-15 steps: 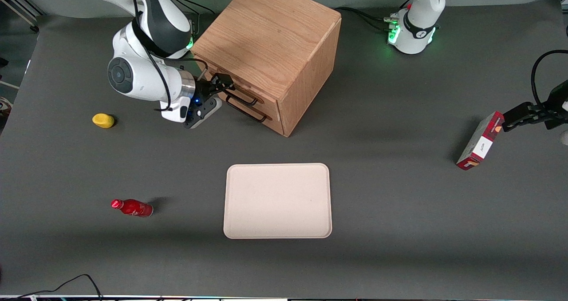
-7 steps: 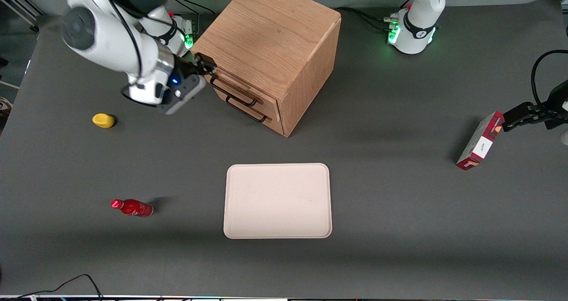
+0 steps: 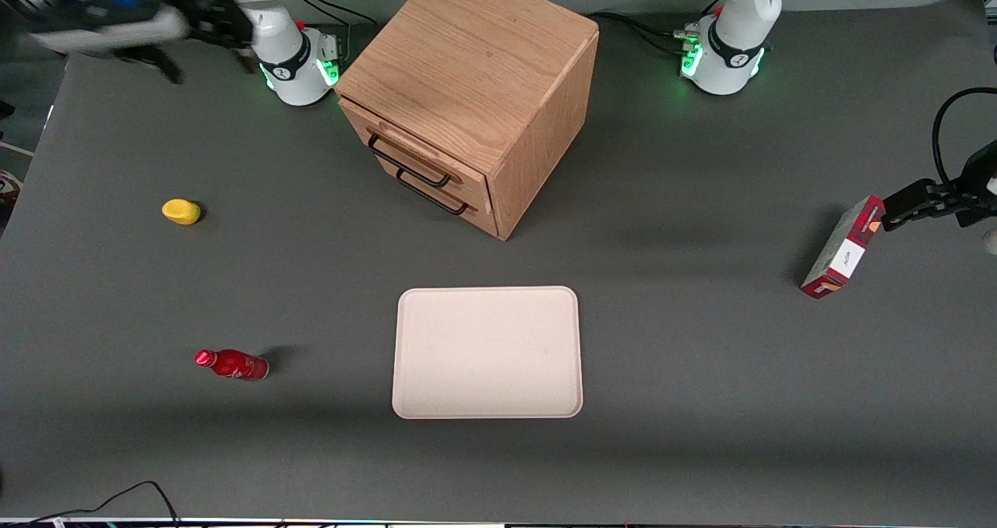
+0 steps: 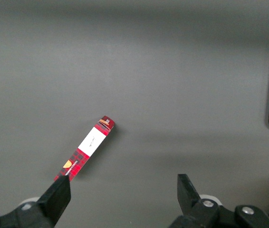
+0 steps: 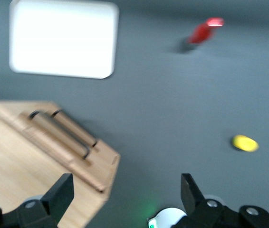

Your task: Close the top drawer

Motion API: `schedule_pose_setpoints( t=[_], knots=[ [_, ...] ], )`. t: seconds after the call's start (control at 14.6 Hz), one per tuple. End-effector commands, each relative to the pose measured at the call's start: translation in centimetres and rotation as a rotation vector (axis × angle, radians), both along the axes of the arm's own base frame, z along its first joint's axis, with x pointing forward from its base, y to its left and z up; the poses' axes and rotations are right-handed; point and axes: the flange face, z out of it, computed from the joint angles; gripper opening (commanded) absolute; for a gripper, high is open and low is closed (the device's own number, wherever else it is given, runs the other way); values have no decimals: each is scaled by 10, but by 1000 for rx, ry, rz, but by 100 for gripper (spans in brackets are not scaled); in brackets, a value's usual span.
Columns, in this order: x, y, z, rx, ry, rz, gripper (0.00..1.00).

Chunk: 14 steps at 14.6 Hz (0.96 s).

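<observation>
- Gripper [image 5: 125, 199] raised high over the working arm's end of the counter [image 3: 701, 357], jaws spread wide with nothing between them; blurred in the front view [image 3: 167, 49].
- Fingers [image 5: 61, 192] dark, well apart from each other, free of every object.
- Top drawer [image 3: 409, 150] pushed in, front flush with the cabinet [image 3: 467, 68], thin black handle across it; seen from the wrist camera too [image 5: 44, 137].
- Lower drawer [image 3: 432, 189] just beneath, same black handle, also shut.
- Cabinet standing skewed on the counter, one corner turned toward the front camera, close to the working arm's base.
- Yellow object [image 3: 181, 211] lying on the counter toward the working arm's end, nearer the front camera than the gripper; also visible from the wrist [image 5: 244, 143].
- Red bottle [image 3: 231, 364] standing upright, nearer the front camera than the yellow object.
- Pale tray [image 3: 487, 352] flat on the counter, nearer the front camera than the cabinet, nothing on it.
- Red box [image 3: 843, 248] tilted toward the parked arm's end of the counter.
</observation>
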Motion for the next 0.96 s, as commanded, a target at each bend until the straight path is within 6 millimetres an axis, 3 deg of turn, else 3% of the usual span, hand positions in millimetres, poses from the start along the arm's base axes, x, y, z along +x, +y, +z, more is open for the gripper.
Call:
schedule_pose_setpoints(
  t=[0.0,0.07,0.14,0.27,0.41,0.62,0.89],
  knots=[
    [6,-63,7,-22,21,-162,100],
    [7,-90,5,-12,27,-212,100],
    [12,-104,-11,-9,53,-238,100],
    [21,-110,-46,-15,40,-247,100],
    [18,-110,-64,-11,14,-245,100],
    [31,-111,-68,-19,24,-240,100],
    [31,-115,-66,-18,28,-232,100]
  ],
)
